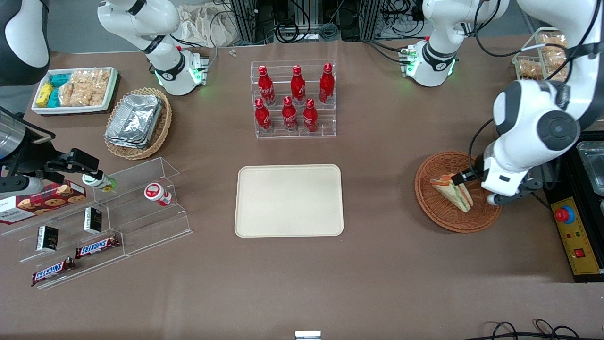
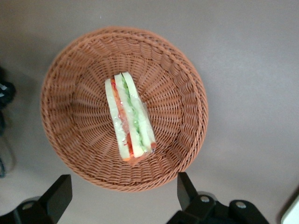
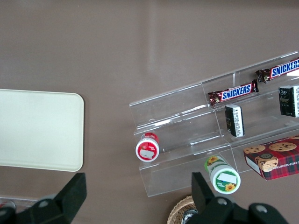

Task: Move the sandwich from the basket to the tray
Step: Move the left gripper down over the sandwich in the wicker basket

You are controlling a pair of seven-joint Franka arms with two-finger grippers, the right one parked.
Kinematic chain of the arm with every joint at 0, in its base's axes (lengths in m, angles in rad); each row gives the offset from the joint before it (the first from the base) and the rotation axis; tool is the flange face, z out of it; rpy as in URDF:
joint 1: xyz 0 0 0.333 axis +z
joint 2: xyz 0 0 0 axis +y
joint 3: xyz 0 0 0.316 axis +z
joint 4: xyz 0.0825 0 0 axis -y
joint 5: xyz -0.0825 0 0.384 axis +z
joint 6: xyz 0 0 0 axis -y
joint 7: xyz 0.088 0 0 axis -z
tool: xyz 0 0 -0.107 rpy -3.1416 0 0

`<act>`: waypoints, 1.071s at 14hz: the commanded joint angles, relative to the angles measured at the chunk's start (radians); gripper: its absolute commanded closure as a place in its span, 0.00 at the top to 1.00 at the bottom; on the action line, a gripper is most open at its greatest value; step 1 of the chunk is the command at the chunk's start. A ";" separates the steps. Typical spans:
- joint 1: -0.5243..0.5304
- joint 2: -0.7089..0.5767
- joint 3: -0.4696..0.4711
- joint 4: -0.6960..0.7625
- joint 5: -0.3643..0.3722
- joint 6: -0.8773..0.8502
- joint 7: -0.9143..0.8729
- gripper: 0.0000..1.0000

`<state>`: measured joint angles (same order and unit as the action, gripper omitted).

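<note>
One wrapped sandwich [image 2: 130, 117], pale bread with green and orange-red layers, lies in the basket [image 2: 187, 88] below the gripper [image 2: 122, 196], jaws spread open and empty.

The gripper [image 2: 120, 193] hangs with fingers spread wide above the basket [image 2: 70, 84], whose sandwich [image 2: 130, 117] lies at its centre, pointing toward five o'clock.

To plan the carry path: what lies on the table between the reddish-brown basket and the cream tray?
Only bare brown tabletop, as the front view shows, between the basket and the tray. The open pincer hovers above the basket.
</note>
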<state>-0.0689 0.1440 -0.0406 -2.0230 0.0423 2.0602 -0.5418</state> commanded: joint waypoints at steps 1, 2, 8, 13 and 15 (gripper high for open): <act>-0.008 0.014 0.004 -0.078 0.001 0.118 -0.108 1.00; -0.006 0.028 0.004 -0.080 0.004 0.130 -0.124 1.00; 0.027 0.117 0.013 -0.125 0.007 0.302 -0.158 1.00; 0.035 0.152 0.013 -0.155 0.008 0.353 -0.201 0.99; 0.035 0.161 0.013 -0.163 0.008 0.371 -0.207 0.80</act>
<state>-0.0386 0.3123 -0.0225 -2.1515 0.0423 2.3858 -0.7172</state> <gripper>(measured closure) 0.035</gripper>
